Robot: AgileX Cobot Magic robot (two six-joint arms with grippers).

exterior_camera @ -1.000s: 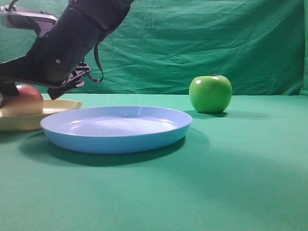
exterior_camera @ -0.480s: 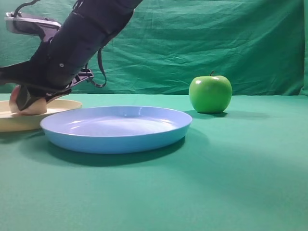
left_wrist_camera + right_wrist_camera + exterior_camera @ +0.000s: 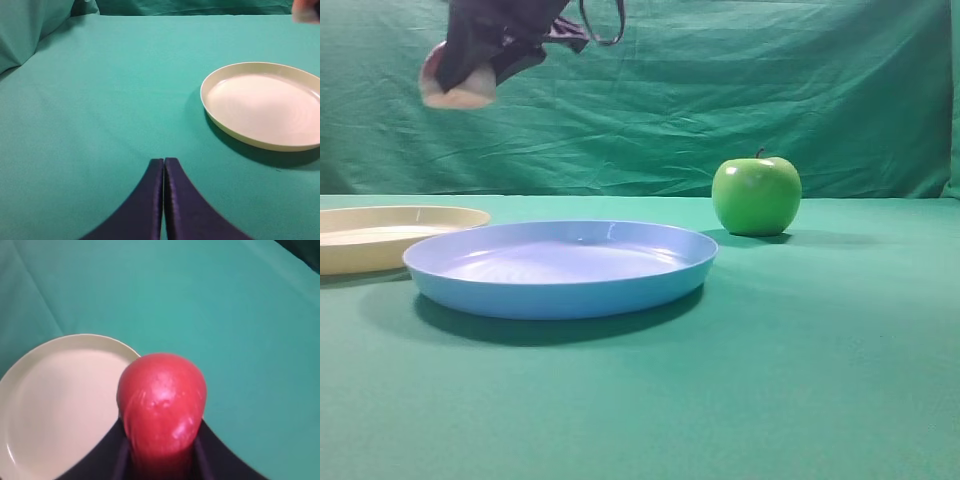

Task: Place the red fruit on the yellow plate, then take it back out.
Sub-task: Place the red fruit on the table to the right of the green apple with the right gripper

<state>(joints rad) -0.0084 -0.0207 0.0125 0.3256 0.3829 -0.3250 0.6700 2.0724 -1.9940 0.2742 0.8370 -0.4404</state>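
Right end effector [image 3: 162, 460] grips the red fruit [image 3: 162, 400] above the yellow plate [image 3: 55, 395]; left end effector [image 3: 163, 200] clenched.

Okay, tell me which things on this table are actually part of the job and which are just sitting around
Part of the job:
- red fruit, held up in the air by the right gripper
- yellow plate, nothing on it

Just sitting around:
- blue plate, nothing on it
- green apple, on the cloth behind the blue plate
- left gripper, shut, holding nothing
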